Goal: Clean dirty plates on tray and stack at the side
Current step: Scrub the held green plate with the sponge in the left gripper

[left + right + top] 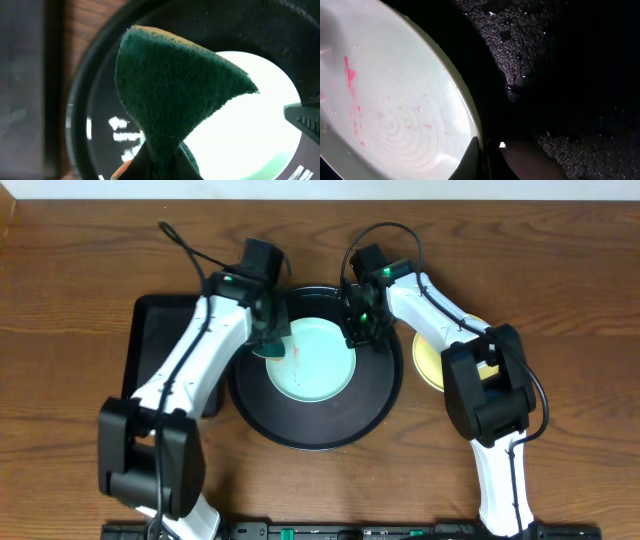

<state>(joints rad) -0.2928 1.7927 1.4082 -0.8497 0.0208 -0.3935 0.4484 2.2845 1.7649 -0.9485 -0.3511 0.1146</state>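
Note:
A pale mint plate (pixel 312 365) with red-orange smears near its left edge lies in the round black tray (pixel 385 395). My left gripper (pixel 270 340) is shut on a dark green scouring pad (pixel 170 95), held over the plate's left rim (pixel 250 125) just above the smears. My right gripper (pixel 358 330) is shut on the plate's upper right rim; the right wrist view shows its fingers (pixel 485 155) pinching the edge of the smeared plate (pixel 395 100). A pale yellow plate (pixel 430 355) lies on the table right of the tray, partly hidden by the right arm. No second mint plate shows.
A smaller rectangular black tray (pixel 150 350) lies left of the round tray, partly under the left arm. The round tray's floor (pixel 560 65) is wet with droplets. The wooden table (pixel 80 280) surrounds both trays.

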